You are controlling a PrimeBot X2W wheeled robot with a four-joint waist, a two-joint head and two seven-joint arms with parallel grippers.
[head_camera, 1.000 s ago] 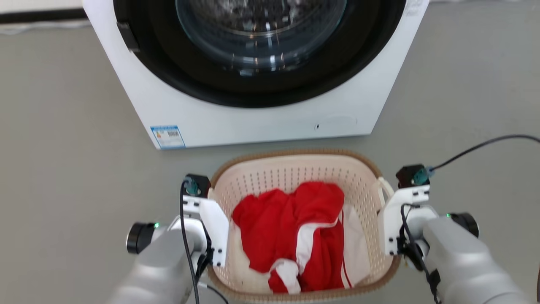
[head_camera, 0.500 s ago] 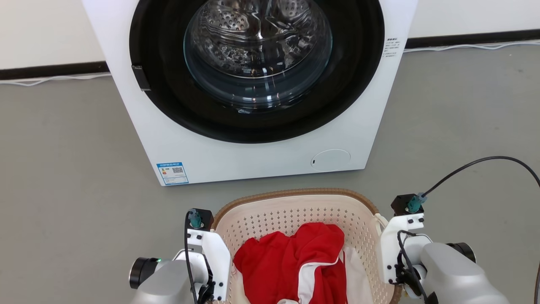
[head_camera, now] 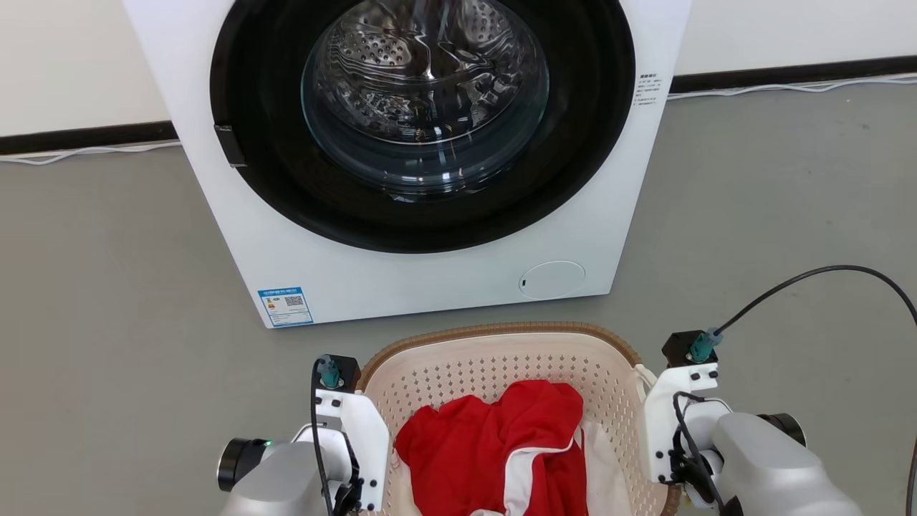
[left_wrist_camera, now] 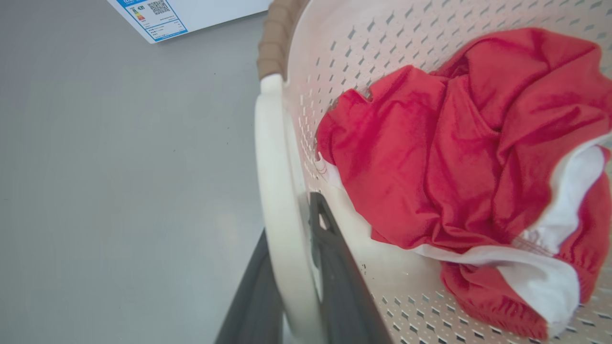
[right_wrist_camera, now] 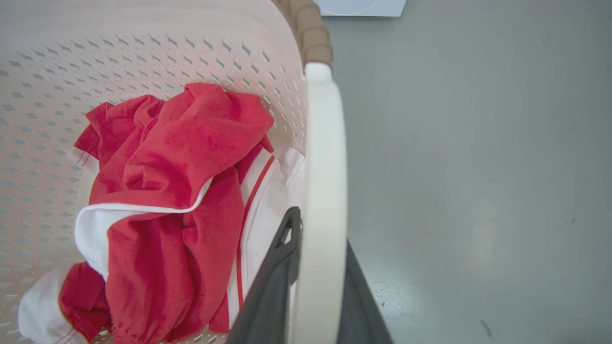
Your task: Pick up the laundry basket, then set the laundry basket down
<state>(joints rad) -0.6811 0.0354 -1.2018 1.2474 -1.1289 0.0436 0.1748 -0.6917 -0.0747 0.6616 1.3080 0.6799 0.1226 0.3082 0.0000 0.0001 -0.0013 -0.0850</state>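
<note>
Since the left gripper [left_wrist_camera: 290, 215] is clenched on one white handle [left_wrist_camera: 272, 167] and the right gripper [right_wrist_camera: 320, 227] on the other, the grasp looks done. The basket [head_camera: 501, 358] sits at lower centre of the head view, below the washer [head_camera: 430, 287]. Lift cannot be confirmed; set-down remains.

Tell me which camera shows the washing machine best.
The head view: the washing machine faces it, round door cut off at the top. The left wrist view catches its label corner; the right wrist view, its round flap.
</note>
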